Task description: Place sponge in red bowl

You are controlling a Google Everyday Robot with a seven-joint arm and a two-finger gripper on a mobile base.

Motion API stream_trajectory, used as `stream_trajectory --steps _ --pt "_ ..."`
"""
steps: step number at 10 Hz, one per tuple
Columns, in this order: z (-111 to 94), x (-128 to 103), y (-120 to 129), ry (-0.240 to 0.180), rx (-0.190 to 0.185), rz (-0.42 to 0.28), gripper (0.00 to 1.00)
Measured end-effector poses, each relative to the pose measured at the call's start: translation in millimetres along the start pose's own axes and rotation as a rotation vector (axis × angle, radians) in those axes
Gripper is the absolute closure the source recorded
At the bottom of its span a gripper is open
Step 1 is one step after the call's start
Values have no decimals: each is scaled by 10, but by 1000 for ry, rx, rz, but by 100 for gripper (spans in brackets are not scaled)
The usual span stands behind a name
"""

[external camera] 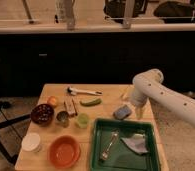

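Note:
The sponge point(122, 112), a small blue-grey block, lies on the wooden table point(108, 97) just above the green tray's far edge. My gripper point(139, 111) hangs at the end of the white arm, immediately right of the sponge and well above the table top. It is open and holds nothing. The red bowl point(65, 151), wide and orange-red, sits empty near the table's front left, well away from the gripper.
A green tray point(97, 150) at front right holds a utensil point(109, 146) and a grey cloth point(136, 143). On the left stand a dark maroon bowl point(42, 114), an orange point(52, 100), a can point(62, 118), a green cup point(82, 120) and a white container point(31, 142). A white-handled tool point(83, 91) and a green vegetable point(90, 102) lie further back.

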State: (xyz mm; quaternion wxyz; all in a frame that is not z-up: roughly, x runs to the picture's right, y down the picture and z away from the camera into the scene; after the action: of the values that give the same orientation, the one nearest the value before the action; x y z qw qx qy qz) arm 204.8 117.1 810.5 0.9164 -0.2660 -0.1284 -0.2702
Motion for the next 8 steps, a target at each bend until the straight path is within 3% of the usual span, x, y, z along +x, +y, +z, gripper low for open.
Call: stream_trajectory --steps 4,8 --pt "264 108 -24 45 42 33 20" --pt "443 254 -294 56 64 32 20"
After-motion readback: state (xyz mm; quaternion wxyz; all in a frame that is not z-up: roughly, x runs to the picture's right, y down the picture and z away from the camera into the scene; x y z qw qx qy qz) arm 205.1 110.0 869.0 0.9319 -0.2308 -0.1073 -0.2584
